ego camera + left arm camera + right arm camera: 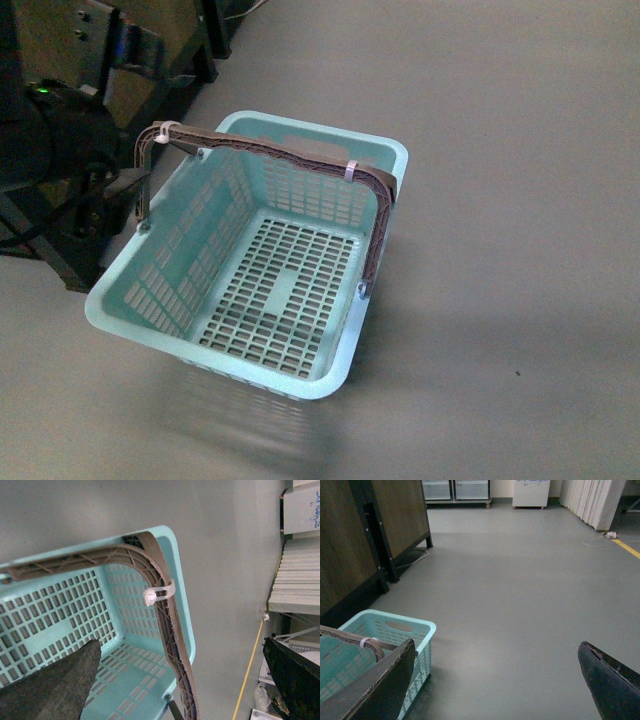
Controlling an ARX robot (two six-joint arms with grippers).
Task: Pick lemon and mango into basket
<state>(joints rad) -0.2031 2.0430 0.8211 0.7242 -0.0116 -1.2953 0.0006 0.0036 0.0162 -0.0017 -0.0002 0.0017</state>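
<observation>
Grey floor beneath basket, slotted bottom bare; left fingers and right fingers wide apart, unladen.

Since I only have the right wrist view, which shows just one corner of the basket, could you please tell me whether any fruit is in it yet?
Observer: No. In the front view the basket is empty, with its slotted bottom bare.
Operator: Thank you. Can you see the lemon or mango anywhere?
Observer: No, neither shows in any view.
Operator: And what is the left claw doing?
Observer: The left claw is open and holds nothing. Its camera looks down into the basket.
</observation>
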